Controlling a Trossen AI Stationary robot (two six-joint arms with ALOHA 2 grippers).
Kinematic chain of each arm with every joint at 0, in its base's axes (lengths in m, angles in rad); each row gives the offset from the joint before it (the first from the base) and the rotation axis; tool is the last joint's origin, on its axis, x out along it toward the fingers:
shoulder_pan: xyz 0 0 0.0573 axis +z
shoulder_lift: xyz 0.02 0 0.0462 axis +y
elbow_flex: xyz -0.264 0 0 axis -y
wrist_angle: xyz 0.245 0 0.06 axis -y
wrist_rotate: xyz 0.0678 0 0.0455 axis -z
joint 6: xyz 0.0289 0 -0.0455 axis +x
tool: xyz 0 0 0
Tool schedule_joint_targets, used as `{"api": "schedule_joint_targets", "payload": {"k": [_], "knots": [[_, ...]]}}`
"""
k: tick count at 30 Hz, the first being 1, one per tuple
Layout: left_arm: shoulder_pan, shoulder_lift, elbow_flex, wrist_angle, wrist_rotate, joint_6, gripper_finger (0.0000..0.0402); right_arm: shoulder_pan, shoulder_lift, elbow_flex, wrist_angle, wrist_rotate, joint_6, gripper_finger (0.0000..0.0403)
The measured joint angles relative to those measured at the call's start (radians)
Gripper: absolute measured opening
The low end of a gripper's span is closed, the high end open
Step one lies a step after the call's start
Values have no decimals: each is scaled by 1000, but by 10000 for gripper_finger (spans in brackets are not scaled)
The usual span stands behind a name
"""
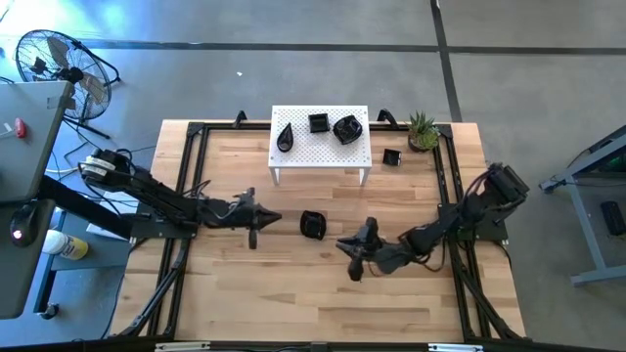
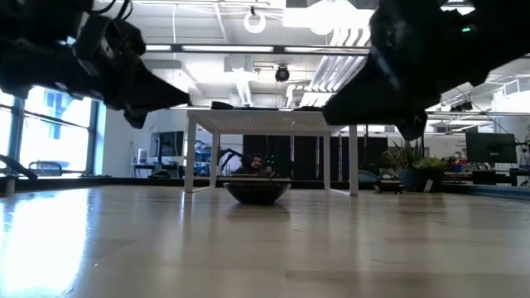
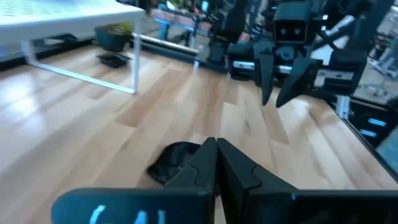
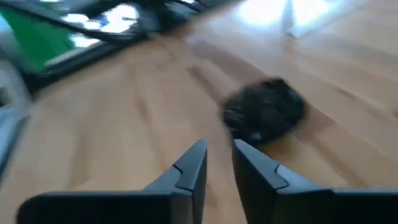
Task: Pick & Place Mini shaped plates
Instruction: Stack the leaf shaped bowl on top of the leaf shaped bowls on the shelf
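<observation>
Where it rests, plate [image 1: 312, 225] gleams black

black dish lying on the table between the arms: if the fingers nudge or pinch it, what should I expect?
The dish looks rigid and glossy, so fingers may slip on its rim. It sits low and wide in the low view, so it should slide rather than tip. Probably light for its size, and may chip if dropped.
</observation>
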Motion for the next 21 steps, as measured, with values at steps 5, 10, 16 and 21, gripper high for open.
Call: {"api": "schedule_joint_targets", "payload": {"k": [5, 10, 16, 21], "knots": [[0, 0, -80, 99, -51, 25, 1, -80, 0, 114, -357, 13, 283, 100], [0, 0, -91, 100, -77, 25, 1, -188, 25, 162, -398, -99, 297, 109], [0, 0, -91, 99, -76, 25, 1, -285, 104, 179, -378, -199, 288, 98], [0, 0, -91, 102, -70, 25, 1, -321, 147, 179, -298, -290, 272, 90]]}}
